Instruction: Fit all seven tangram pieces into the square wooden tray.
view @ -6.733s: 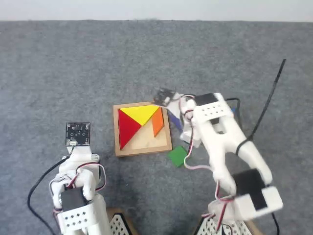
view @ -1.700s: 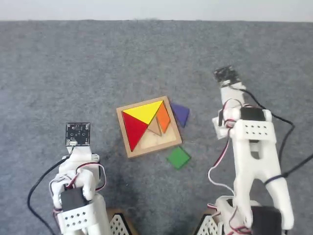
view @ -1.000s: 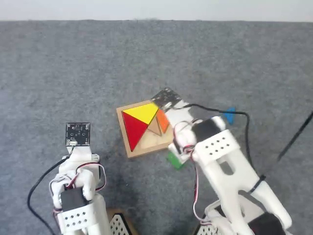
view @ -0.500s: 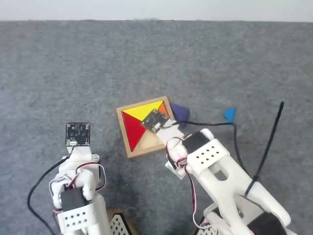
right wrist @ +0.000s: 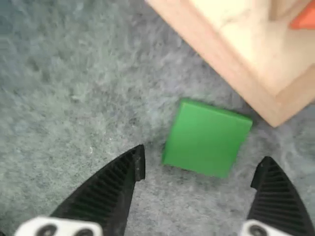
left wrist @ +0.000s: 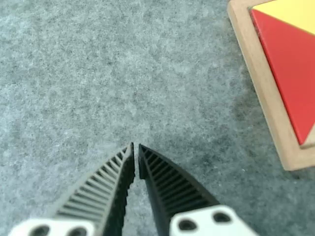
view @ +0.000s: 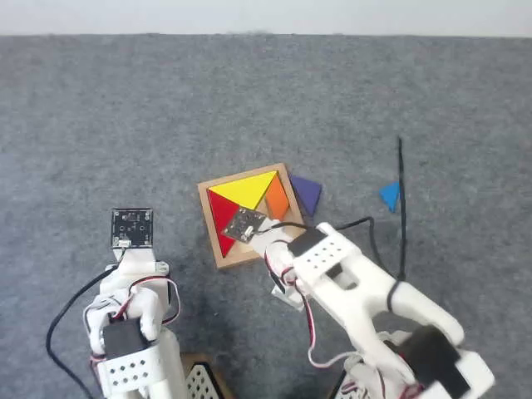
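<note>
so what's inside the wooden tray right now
In the wooden tray: a yellow triangle, a red triangle and an orange piece. The right arm covers its near middle, so anything there is hidden.

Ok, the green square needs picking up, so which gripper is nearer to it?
Right. The right gripper hangs over the green square, jaws open either side of it. The left gripper, jaws shut, is over carpet beyond the tray's opposite side.
</note>
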Controlling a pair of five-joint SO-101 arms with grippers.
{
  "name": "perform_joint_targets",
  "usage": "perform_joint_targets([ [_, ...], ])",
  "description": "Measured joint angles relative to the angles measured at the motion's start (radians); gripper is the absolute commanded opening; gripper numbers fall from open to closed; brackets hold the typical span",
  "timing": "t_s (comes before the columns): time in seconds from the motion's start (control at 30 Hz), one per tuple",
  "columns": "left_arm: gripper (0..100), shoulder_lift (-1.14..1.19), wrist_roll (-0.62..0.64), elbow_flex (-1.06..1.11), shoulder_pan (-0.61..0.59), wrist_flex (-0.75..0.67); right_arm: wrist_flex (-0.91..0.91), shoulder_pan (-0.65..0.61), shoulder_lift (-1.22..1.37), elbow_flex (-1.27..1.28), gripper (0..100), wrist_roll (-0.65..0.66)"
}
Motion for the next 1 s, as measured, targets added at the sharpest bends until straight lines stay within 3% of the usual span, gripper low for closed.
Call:
perform_joint_targets([
  [0.1, 2, 0.000, 0.000, 0.000, 0.000, 0.000, -0.008, 0.025, 0.052, -0.021, 31.8, 0.000],
  [0.27, 2, 0.000, 0.000, 0.000, 0.000, 0.000, -0.040, 0.071, 0.084, -0.026, 19.0, 0.003],
  [0.37, 2, 0.000, 0.000, 0.000, 0.000, 0.000, -0.054, 0.075, 0.092, -0.031, 16.2, 0.003],
  [0.63, 2, 0.000, 0.000, 0.000, 0.000, 0.000, -0.046, 0.083, 0.075, -0.043, 15.1, 0.000],
  [1.0, 2, 0.000, 0.000, 0.000, 0.000, 0.000, 0.153, 0.074, -0.176, -0.192, 14.7, 0.003],
])
